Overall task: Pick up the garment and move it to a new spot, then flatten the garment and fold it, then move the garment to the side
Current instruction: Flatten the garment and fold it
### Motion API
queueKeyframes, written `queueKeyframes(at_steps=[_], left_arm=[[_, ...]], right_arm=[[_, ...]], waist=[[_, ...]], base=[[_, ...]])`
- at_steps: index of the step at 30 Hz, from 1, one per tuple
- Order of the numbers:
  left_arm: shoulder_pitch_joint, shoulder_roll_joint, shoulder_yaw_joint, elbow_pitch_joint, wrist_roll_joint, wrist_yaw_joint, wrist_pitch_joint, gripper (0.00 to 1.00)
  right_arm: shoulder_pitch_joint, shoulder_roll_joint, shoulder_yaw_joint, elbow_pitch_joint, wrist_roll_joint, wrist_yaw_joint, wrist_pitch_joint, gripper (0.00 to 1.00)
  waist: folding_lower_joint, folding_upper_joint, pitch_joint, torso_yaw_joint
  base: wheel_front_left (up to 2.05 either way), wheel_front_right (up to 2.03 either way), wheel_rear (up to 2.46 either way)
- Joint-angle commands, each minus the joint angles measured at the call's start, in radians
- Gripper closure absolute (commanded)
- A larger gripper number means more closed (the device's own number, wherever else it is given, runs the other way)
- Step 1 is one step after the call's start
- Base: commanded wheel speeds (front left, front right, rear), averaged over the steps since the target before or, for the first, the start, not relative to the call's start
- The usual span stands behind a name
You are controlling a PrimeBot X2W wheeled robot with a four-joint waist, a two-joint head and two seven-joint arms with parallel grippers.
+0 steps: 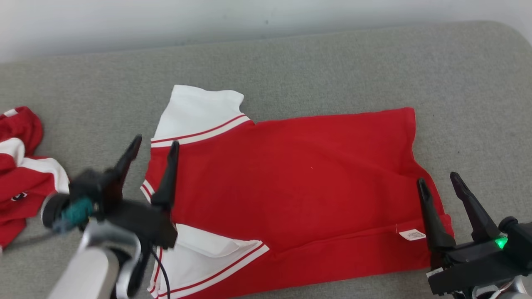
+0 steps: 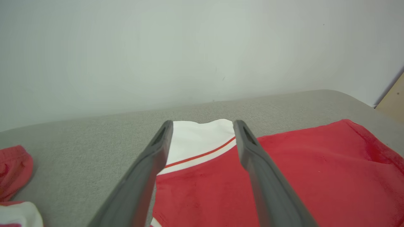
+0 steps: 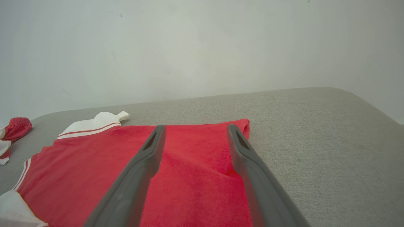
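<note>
Left of the shirt (image 1: 291, 178), well apart from it, lies a crumpled red-and-white bundle (image 1: 20, 166); over the shirt's collar end hangs the left gripper (image 1: 156, 142), fingers spread, nothing held; the shirt itself lies spread out on the grey cushion (image 1: 332, 62), sleeves white; over its hem end, near the label (image 1: 412, 235), hangs the right gripper (image 1: 437, 178), fingers likewise apart and empty.

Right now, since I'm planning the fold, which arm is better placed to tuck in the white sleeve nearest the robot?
Left. The left pincer hangs open at the sleeve end of the shirt, beside the near white sleeve. The right pincer, also open, sits at the shirt's opposite end.
</note>
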Motion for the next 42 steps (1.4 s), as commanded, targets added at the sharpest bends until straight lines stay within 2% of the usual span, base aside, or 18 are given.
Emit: queueKeyframes(at_steps=[1, 3, 4, 9, 18, 22, 31, 38, 39, 41, 42], left_arm=[[-0.071, 0.012, 0.003, 0.053, -0.026, -0.029, 0.028, 0.0], [-0.16, 0.018, 0.003, 0.129, -0.043, -0.066, 0.066, 0.0], [-0.16, 0.018, 0.003, 0.129, -0.043, -0.066, 0.066, 0.0], [-0.352, 0.025, 0.013, 0.35, -0.105, -0.146, 0.153, 0.0], [-0.586, 0.054, 0.03, 0.658, -0.158, -0.225, 0.244, 0.0], [-0.65, 0.073, 0.035, 0.757, -0.152, -0.231, 0.252, 0.0], [-0.714, 0.103, 0.035, 0.892, -0.126, -0.2, 0.233, 0.0], [-0.737, 0.072, 0.011, 0.921, -0.139, -0.19, 0.306, 0.0], [-0.741, 0.071, 0.01, 0.916, -0.141, -0.187, 0.312, 0.04], [-0.747, 0.069, 0.008, 0.906, -0.145, -0.186, 0.324, 0.36], [-0.747, 0.067, 0.009, 0.899, -0.148, -0.187, 0.324, 0.56]], right_arm=[[-0.022, -0.005, 0.012, 0.002, 0.009, -0.001, -0.012, 0.0], [-0.041, -0.007, 0.029, 0.009, 0.013, -0.001, -0.022, 0.0], [-0.041, -0.007, 0.029, 0.009, 0.013, -0.001, -0.022, 0.0], [-0.095, -0.009, 0.069, 0.043, 0.031, -0.001, -0.056, 0.0], [-0.187, -0.002, 0.147, 0.121, 0.063, -0.001, -0.126, 0.0], [-0.215, 0.001, 0.165, 0.149, 0.073, -0.001, -0.148, 0.0], [-0.235, -0.004, 0.165, 0.194, 0.09, -0.001, -0.176, 0.0], [-0.238, -0.021, 0.13, 0.2, 0.082, -0.001, -0.171, 0.0], [-0.237, -0.022, 0.127, 0.198, 0.08, -0.001, -0.169, 0.0], [-0.236, -0.024, 0.122, 0.195, 0.079, -0.001, -0.167, 0.0], [-0.236, -0.023, 0.121, 0.194, 0.079, -0.001, -0.165, 0.0]], waist=[[0.0, -0.0001, 0.047, -0.035], [0.0, -0.0001, 0.074, -0.057], [0.0, -0.0001, 0.074, -0.057], [0.0, -0.0001, 0.132, -0.114], [0.0, -0.0001, 0.22, -0.209], [0.0, -0.0001, 0.245, -0.236], [0.0, -0.0001, 0.268, -0.242], [0.0, -0.0001, 0.264, -0.215], [0.0, -0.0001, 0.263, -0.212], [0.0, -0.0001, 0.26, -0.209], [0.0, -0.0001, 0.259, -0.208]], base=[[0.0, 0.0, 0.0], [0.0, 0.0, 0.0], [0.0, 0.0, 0.0], [0.0, 0.0, 0.0], [0.0, 0.0, 0.0], [0.0, 0.0, 0.0], [0.0, 0.0, 0.0], [0.0, 0.0, 0.0], [0.0, 0.0, 0.0], [0.0, 0.0, 0.0], [0.0, 0.0, 0.0]])
